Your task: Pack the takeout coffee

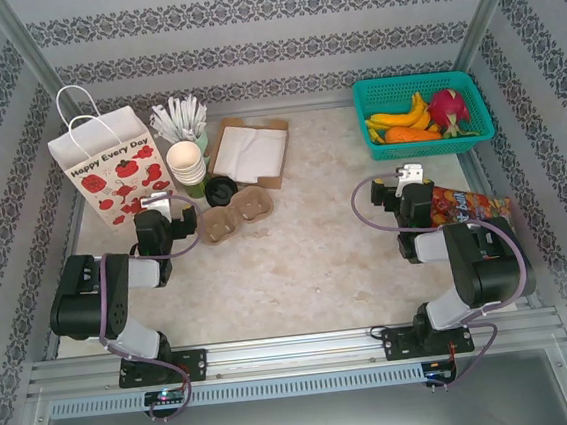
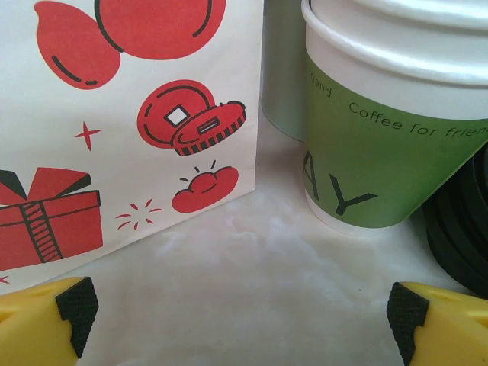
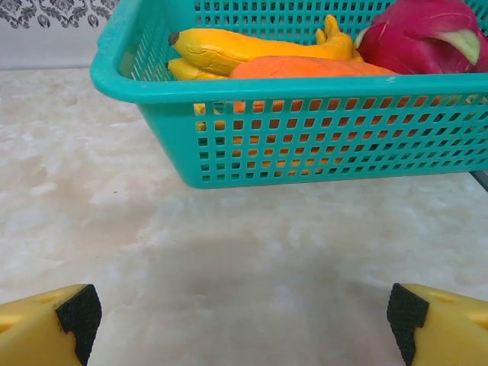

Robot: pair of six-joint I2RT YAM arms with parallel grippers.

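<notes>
Marble-look table (image 1: 308,260), patterned wallpaper on three sides.

Top view:
- Bag (image 1: 109,169), white with red prints, stands upright at back left.
- Green cup (image 1: 197,189) stands just right of the bag, with cream cups (image 1: 186,162) stacked on top of it.
- Black lids (image 1: 221,190) sit just right of the green cup.
- Cup of white sticks (image 1: 184,117) is behind the stack.
- Open box (image 1: 250,150) is at back centre.
- Brown carrier (image 1: 235,209) lies flat in front of the lids.
- Teal basket (image 1: 423,114) at back right holds bananas (image 1: 400,118) and a dragon fruit (image 1: 446,108).
- Snack pack (image 1: 469,205) lies by the right arm.
- Left gripper (image 1: 157,220) sits low, near the bag's front corner, pointing at the bag and cup.
- Right gripper (image 1: 412,185) is in front of the basket, well apart from the cups.

Left wrist:
- Left gripper (image 2: 244,313) has its yellow fingers wide apart with only bare table (image 2: 252,274) between them.
- Bag (image 2: 130,152) is ahead on the left.
- Green cup (image 2: 366,160) is ahead on the right, upright on the table, with "Coffee for frien..." printed on it.
- Rims of further cups show above the cup's own rim.
- Lids (image 2: 465,229) are at the far right edge, just beside the cup; can't tell if they touch.
- No lid is on this cup.

Right wrist:
- Right gripper (image 3: 244,313) has its fingers spread wide, holding nothing, over bare table (image 3: 229,252).
- Basket (image 3: 305,130) is ahead, not touched.
- Bananas (image 3: 229,49), an orange piece (image 3: 305,69) and the dragon fruit (image 3: 419,34) are inside it.
</notes>
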